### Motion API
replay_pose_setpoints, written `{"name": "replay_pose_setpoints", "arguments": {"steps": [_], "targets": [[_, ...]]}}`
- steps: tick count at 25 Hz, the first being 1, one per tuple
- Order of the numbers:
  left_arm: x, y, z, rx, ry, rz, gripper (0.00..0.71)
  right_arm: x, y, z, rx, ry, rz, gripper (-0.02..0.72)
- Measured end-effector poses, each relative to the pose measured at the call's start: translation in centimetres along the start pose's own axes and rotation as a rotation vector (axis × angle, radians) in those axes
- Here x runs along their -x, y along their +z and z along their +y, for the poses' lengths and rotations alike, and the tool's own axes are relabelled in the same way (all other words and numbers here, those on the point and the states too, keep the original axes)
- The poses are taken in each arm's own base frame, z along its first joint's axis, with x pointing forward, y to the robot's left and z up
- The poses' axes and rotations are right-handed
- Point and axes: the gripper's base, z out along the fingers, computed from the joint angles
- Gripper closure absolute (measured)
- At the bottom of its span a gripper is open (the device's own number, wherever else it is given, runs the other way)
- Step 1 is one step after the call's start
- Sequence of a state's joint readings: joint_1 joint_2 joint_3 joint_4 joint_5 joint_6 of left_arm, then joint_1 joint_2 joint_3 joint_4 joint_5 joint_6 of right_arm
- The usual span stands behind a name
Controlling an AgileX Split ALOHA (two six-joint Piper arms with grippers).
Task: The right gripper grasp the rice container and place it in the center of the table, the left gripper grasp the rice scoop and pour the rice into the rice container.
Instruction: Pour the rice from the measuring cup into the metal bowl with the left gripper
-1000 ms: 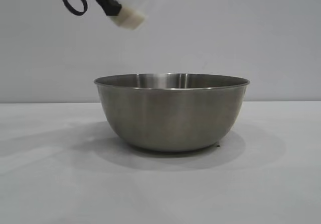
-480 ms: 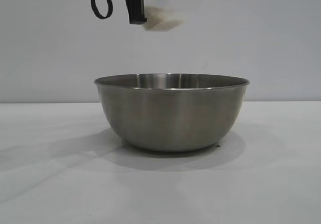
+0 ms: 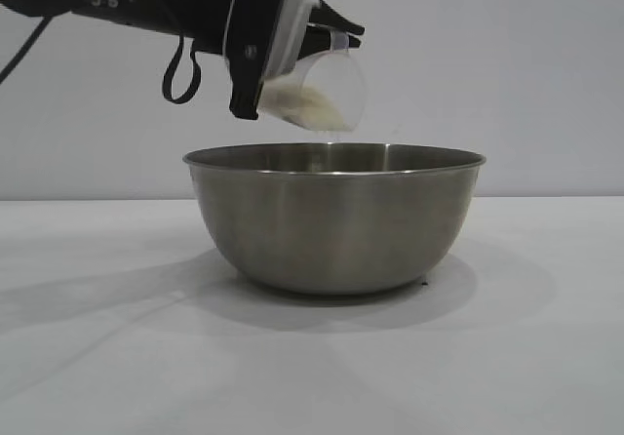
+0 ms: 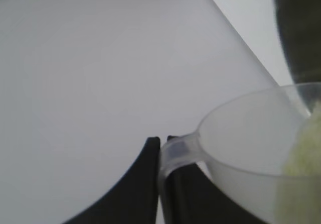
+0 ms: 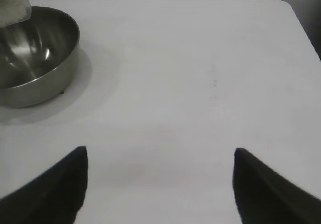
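The rice container point(image 3: 331, 220), a big steel bowl, stands on the white table point(image 3: 526, 357). Just above its rim, left of its middle, my left gripper point(image 3: 336, 27) is shut on the handle of the rice scoop point(image 3: 327, 84). The clear cup is tipped mouth-down toward the bowl, and the rice point(image 3: 307, 105) lies against its lower wall. In the left wrist view my gripper point(image 4: 163, 141) pinches the scoop's point(image 4: 251, 133) handle, with rice point(image 4: 303, 151) at the cup's lip. My right gripper point(image 5: 159, 152) hangs open over bare table, well away from the bowl point(image 5: 35, 58).
The bowl's inside shows bare metal in the right wrist view. The table's point(image 5: 200, 58) far edge and rounded corner point(image 5: 288, 5) show there too. A black cable loop point(image 3: 178, 79) hangs from the left arm.
My left gripper has come down and to the right with the scoop, from the picture's top edge to just over the bowl's rim, tipping the cup further. The bowl has stayed put.
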State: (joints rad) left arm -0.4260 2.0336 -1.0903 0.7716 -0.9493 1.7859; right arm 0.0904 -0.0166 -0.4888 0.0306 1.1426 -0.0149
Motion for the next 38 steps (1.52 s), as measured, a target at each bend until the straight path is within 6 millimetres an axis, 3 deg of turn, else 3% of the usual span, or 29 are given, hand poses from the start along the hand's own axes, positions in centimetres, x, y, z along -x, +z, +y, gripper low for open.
{"name": "replay_pose_setpoints", "arguments": {"steps": [13, 18, 31, 38], "targets": [[0.18, 0.0, 0.06, 0.009, 0.325, -0.019, 0.71, 0.0, 0.0, 0.0, 0.0, 0.0, 0.0, 0.161], [0.46, -0.01, 0.17, 0.028, 0.362, -0.047, 0.71, 0.0, 0.0, 0.0, 0.0, 0.0, 0.0, 0.161], [0.44, -0.03, 0.54, 0.068, 0.351, -0.038, 0.71, 0.0, 0.0, 0.0, 0.0, 0.0, 0.0, 0.161], [-0.41, -0.05, 0.96, 0.104, 0.062, 0.047, 0.71, 0.0, 0.0, 0.0, 0.0, 0.0, 0.0, 0.161]]}}
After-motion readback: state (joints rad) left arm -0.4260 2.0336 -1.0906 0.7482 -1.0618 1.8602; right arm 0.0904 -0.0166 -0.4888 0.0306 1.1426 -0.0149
